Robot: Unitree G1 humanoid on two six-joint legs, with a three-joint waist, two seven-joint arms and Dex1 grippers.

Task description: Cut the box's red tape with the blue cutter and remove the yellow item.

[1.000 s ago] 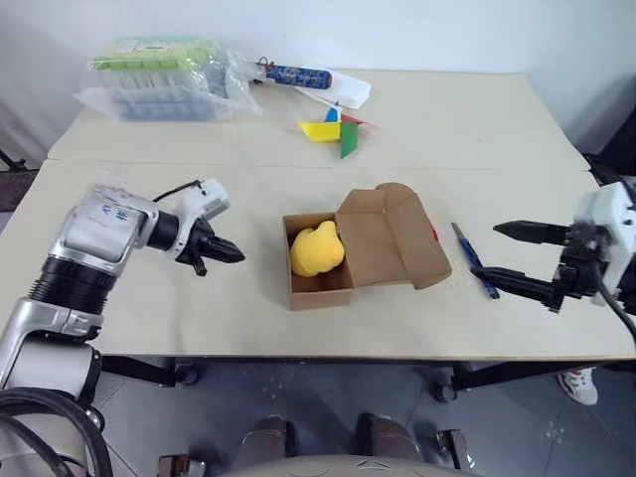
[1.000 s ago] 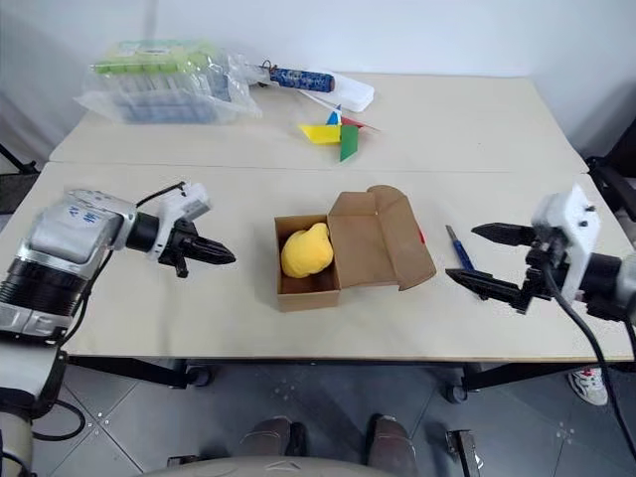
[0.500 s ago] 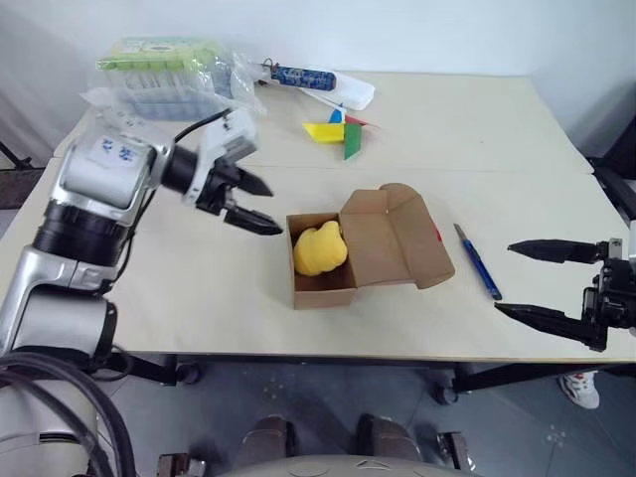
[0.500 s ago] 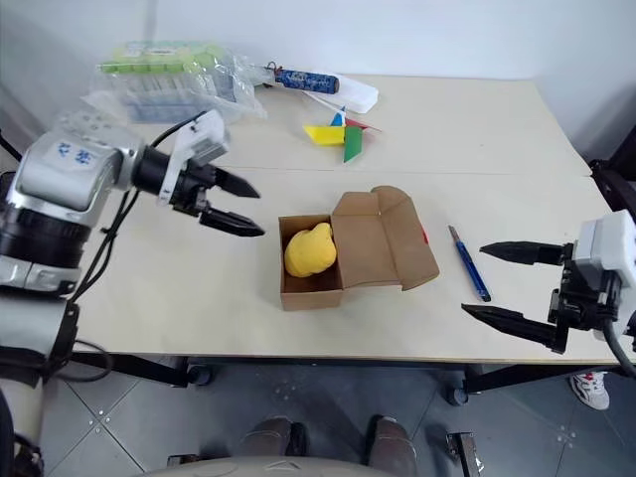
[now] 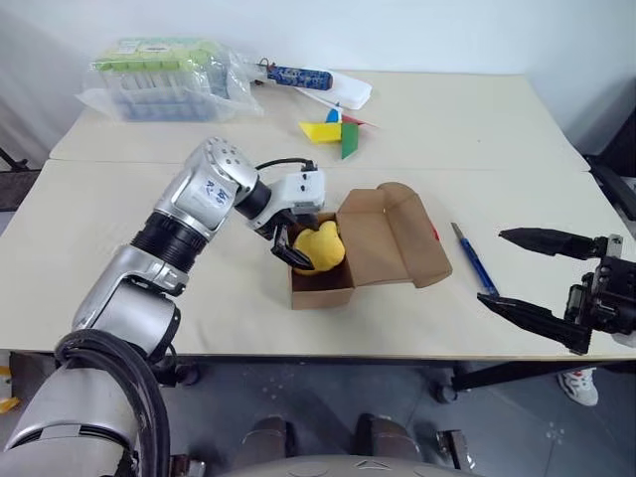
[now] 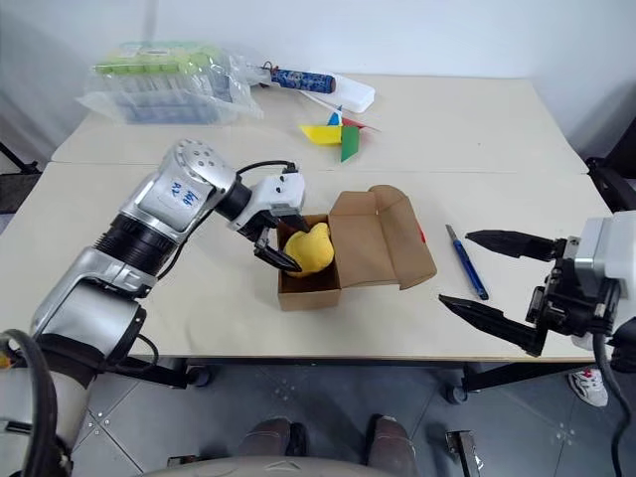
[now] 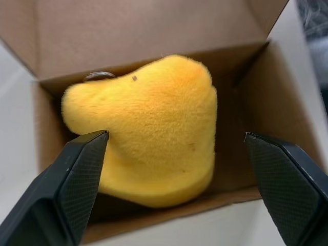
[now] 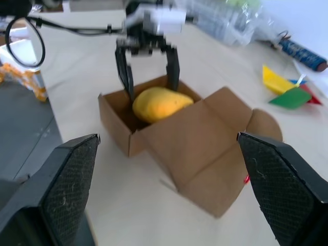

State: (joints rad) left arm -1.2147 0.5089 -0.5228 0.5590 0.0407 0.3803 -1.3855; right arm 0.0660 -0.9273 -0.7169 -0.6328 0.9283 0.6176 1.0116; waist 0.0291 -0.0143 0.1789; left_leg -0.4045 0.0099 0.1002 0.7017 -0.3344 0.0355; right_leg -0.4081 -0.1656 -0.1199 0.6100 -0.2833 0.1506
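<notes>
The brown cardboard box [image 5: 323, 295] stands open at the table's middle, its lid [image 5: 393, 243] folded out to the right. The yellow item [image 5: 323, 250] lies inside it. My left gripper [image 5: 294, 241] reaches down into the box, open, with one finger on each side of the yellow item [image 7: 154, 128]; I cannot tell whether the pads touch it. A scrap of red tape [image 5: 435, 235] shows at the lid's right edge. The blue cutter [image 5: 475, 260] lies on the table right of the box. My right gripper [image 5: 492, 268] hovers open and empty beyond the cutter, near the front right edge.
At the back left lies a clear plastic package [image 5: 164, 79] with green labels. Next to it is a blue-patterned tube [image 5: 298, 76], and a multicoloured pinwheel [image 5: 336, 129] lies behind the box. A seam [image 5: 497, 169] runs across the table behind the box.
My left gripper has opened and swung right from the table's left side to over the box, now straddling the yellow item. My right gripper has drawn back a little toward the front edge.
</notes>
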